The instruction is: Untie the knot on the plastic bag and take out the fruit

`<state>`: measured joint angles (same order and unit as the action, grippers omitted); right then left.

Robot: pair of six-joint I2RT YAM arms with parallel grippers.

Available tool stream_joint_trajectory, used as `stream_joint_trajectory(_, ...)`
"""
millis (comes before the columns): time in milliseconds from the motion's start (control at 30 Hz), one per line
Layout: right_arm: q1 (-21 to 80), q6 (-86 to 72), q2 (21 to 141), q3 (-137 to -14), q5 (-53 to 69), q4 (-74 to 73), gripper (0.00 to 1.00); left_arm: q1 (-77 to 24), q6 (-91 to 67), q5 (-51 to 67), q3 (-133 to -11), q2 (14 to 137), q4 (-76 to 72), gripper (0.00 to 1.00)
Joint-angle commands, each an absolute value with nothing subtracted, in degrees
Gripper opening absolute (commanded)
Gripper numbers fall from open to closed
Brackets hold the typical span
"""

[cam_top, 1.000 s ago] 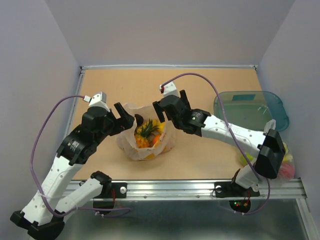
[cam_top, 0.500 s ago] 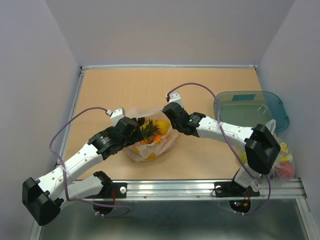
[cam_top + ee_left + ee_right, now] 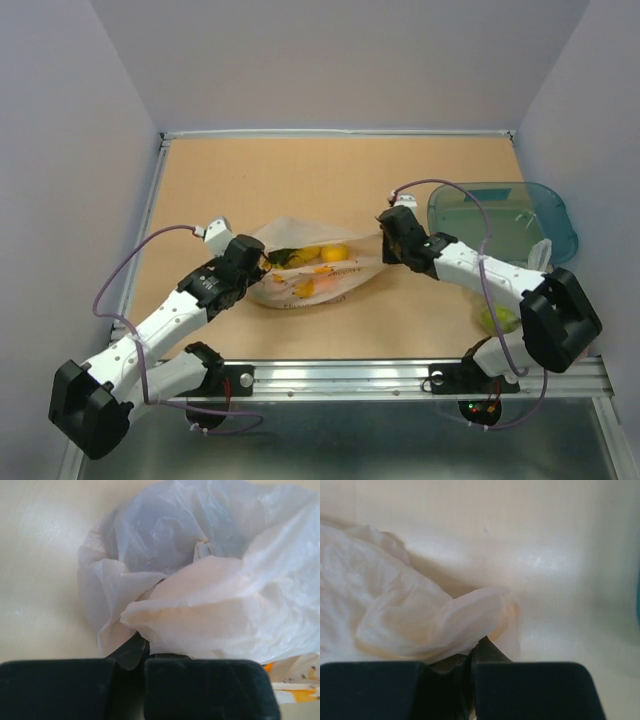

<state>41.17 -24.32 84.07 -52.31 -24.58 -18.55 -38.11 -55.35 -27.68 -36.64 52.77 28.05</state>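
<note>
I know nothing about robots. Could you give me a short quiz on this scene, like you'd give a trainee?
1. True or false: the left jaws and the right jaws are each shut on an edge of the plastic bag.
2. Where is the fruit? A) inside the bag B) loose on the table C) held up in the air
3. Fill in: the teal tray lies on the robot's ____ side.
Key: 1 true; 2 A; 3 right.
</note>
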Motion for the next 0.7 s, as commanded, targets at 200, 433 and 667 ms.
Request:
stream_joint_trajectory(200, 29.35, -21.74, 75.07, -48.41, -11.11, -16.96, 0.01, -23.73, -33.68, -21.82, -42.17, 52.80, 19.52, 0.00)
stream_joint_trajectory(433, 29.53, -12.15, 69.26, -56.59, 3.65, -19.06, 0.63, -23.64, -29.18, -10.48, -51.50, 56.78, 17.75, 0.00)
stream_joint_trajectory(667, 33.47, -6.16, 66.53, -66.26, 13.44, -22.41, 0.78, -23.82, -30.23, -4.93, -52.12, 54.85, 18.63, 0.00)
